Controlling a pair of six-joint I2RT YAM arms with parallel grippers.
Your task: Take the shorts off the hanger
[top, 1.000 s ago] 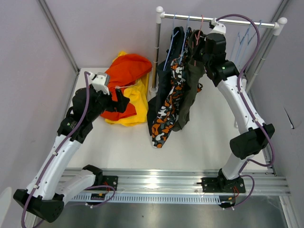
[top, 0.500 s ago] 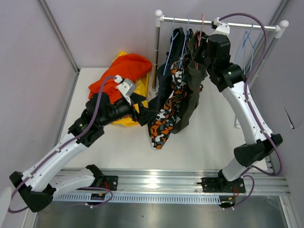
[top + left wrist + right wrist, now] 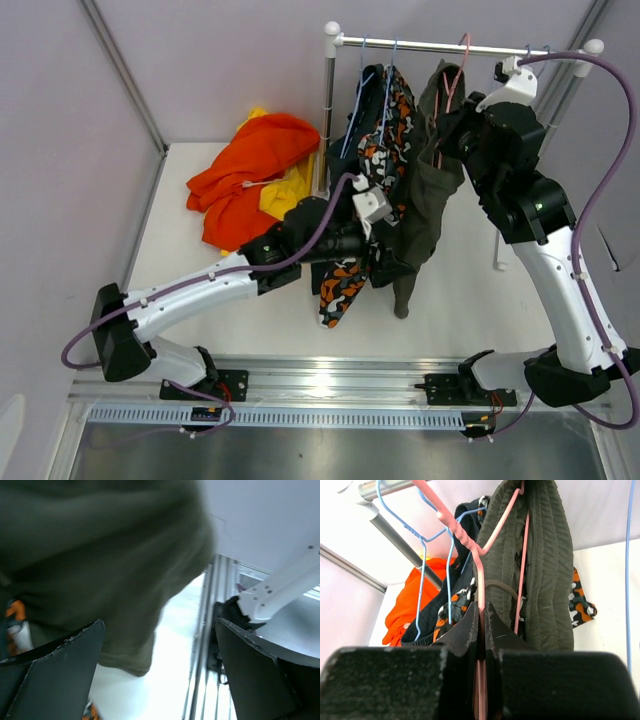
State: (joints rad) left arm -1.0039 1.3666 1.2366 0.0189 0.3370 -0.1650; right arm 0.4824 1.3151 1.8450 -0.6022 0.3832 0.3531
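The worktop [image 3: 450,300] fills the middle of the top view, and the rail [image 3: 430,44] runs across the upper edge. Two pairs already lie loose in the upper left: the orange-red shorts [image 3: 250,170] heaped over the yellow shorts [image 3: 285,195]. Left of centre on the rail hang the navy shorts [image 3: 345,165] and the camouflage shorts [image 3: 345,285], each on a blue hanger [image 3: 375,80].

You are working on the olive-grey shorts [image 3: 425,200], which hang upper right of centre on the pink hanger [image 3: 465,545]. Your right gripper [image 3: 481,615] has its jaws pressed together on the pink wire below the hook. Whether the hook sits on the rail, you cannot tell.

Your left gripper [image 3: 160,621] reaches in at mid-frame with its jaws spread wide. The olive hem is just above and between them, not yet gripped.

Next, you likely need to close the left jaws on the olive cloth alone and draw it down and off while the right holds the hanger steady. The camouflage pair hangs just beside the left arm and could be caught too.
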